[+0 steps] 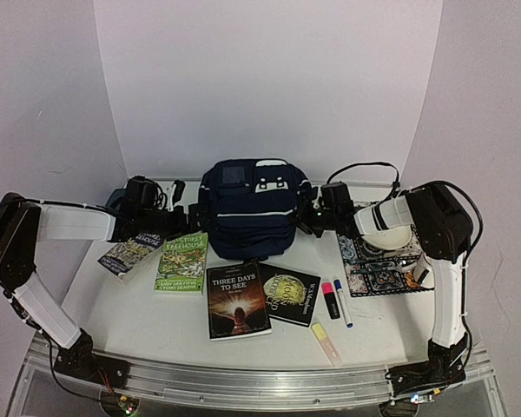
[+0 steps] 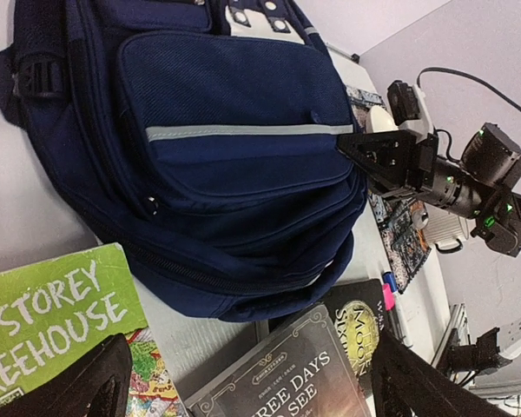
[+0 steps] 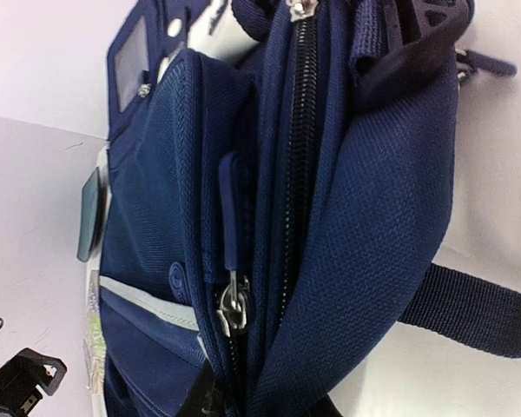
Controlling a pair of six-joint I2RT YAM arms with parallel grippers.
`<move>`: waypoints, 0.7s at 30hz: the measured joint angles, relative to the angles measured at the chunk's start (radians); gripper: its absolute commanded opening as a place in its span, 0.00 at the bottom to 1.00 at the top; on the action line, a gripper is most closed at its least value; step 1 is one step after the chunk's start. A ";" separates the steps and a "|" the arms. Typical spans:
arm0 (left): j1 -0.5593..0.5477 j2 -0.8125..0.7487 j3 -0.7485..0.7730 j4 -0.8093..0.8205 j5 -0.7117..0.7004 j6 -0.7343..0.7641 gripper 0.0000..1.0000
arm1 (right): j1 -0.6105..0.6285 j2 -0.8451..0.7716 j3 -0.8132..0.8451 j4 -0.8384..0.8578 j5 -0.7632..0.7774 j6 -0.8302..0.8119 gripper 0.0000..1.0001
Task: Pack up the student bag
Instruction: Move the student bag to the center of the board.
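**Left.** Left gripper hovers low beside the left flank of the student bag, a large dark navy fabric backpack with thin white stripes. Its fingers are spread wide with nothing between them. It is probably parked there to steady that side or to take a book.

On the white table top below it lie a small paperback with a mottled dark-and-green cover and a bright green paperback lettered "Storey Treehouse". Both lie flat just in front of the bag, within the left arm's reach.

**Centre.** The student bag stands upright at the back-middle of the table, front pockets facing the arms. The main zip looks closed in the right wrist view, so packing has apparently not begun.

In front of it lie a dark paperback titled "Three Days to See" and, touching it, a black book with a gold disc on its cover.

**Right of centre.** A black marker with a pink cap, a white pen with a blue cap and a pale yellow highlighter lie near each other.

**Right.** Right gripper is against the bag's right side. Its jaws stand narrow with a fold of side fabric between them, just below the metal zip slider. This grip is likely meant to hold the bag or work the zip. The slider itself is not clearly held.

**Far right.** A patterned square mat carries a white bowl, apart from the bag.
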 measured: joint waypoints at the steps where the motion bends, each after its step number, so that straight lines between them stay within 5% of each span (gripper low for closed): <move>1: 0.000 -0.013 0.000 0.000 -0.005 0.004 0.97 | 0.006 -0.001 0.013 -0.007 -0.002 0.000 0.00; 21: 0.000 -0.330 0.001 -0.201 -0.200 0.112 0.98 | 0.187 -0.159 0.195 -0.227 0.128 -0.038 0.00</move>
